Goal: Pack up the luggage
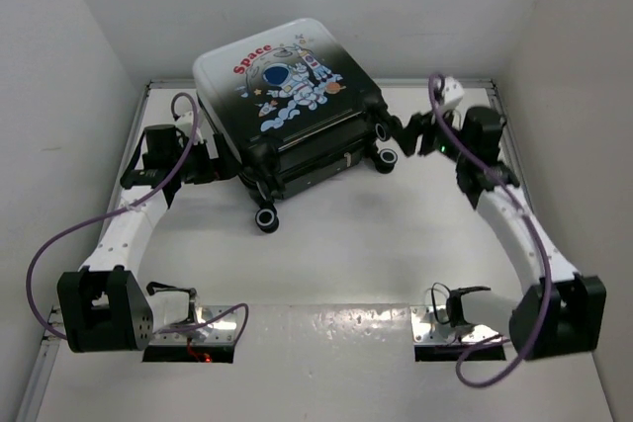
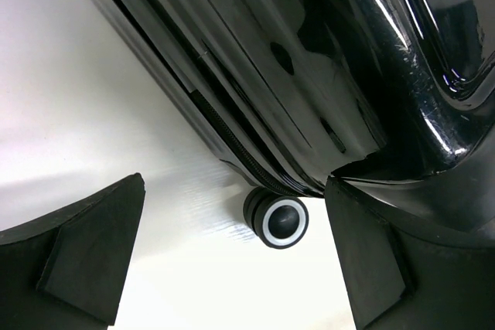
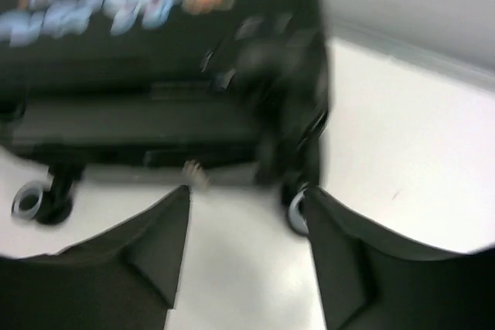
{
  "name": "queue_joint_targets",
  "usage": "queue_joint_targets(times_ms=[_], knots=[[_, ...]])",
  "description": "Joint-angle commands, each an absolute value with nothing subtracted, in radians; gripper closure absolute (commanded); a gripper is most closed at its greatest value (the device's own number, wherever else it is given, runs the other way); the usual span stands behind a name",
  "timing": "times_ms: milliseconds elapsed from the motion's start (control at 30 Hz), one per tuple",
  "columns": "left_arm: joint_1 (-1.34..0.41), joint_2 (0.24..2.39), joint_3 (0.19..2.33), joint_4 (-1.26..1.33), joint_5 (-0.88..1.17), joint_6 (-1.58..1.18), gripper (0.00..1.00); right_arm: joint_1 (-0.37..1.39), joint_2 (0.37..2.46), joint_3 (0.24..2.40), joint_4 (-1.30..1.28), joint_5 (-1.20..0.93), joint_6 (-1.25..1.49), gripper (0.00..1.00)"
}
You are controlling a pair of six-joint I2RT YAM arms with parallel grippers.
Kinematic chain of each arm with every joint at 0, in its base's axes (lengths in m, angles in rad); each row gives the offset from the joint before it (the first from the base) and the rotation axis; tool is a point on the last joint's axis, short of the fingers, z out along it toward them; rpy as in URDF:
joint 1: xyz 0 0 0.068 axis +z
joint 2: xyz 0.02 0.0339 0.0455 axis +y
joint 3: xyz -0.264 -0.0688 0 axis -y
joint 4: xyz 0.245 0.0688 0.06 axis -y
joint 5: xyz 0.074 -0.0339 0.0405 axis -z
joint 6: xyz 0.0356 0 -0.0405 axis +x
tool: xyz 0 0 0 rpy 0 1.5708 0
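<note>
The luggage (image 1: pixel 287 96) lies at the back middle of the table, its astronaut lid nearly shut over the lower shell, black wheels toward the front. My left gripper (image 1: pixel 210 163) is open at its left front corner; in the left wrist view the glossy black shell (image 2: pixel 325 75) fills the top and one wheel (image 2: pixel 278 220) sits between my spread fingers (image 2: pixel 89 245). My right gripper (image 1: pixel 404 135) is open next to the right wheels. The blurred right wrist view shows the luggage side (image 3: pixel 155 75), with a wheel (image 3: pixel 297 210) by my right finger (image 3: pixel 363 268).
White walls enclose the table on three sides, close behind the luggage. A raised table edge (image 1: pixel 148 96) runs along the back and left. Both arm bases (image 1: pixel 104 308) stand at the near edge with purple cables looping beside them.
</note>
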State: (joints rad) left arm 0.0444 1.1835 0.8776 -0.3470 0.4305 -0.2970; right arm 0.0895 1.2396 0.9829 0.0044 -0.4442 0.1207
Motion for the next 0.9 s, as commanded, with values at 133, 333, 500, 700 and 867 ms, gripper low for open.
queue_joint_targets(times_ms=[133, 333, 500, 700, 867], knots=[[0.029, 1.134, 0.897, -0.187, 0.497, -0.388, 0.02, 0.308, 1.103, 0.417, 0.567, -0.301, 0.21, 0.61], [0.038, 1.098, 0.936, -0.21, 0.765, -0.272, 0.02, 0.336, 1.34, 0.35, 0.96, -0.362, 0.302, 0.42], [0.038, 1.063, 0.936, -0.219, 0.953, -0.175, 0.03, 0.265, 1.556, 0.386, 1.271, -0.63, 0.406, 0.43], [0.048, 1.075, 0.939, -0.219, 0.908, -0.156, 0.03, 0.222, 1.744, 0.478, 1.466, -0.771, 0.4, 0.55], [0.071, 1.132, 0.998, -0.276, 0.917, -0.104, 0.03, 0.206, 1.885, 0.572, 1.587, -0.854, 0.429, 0.58]])
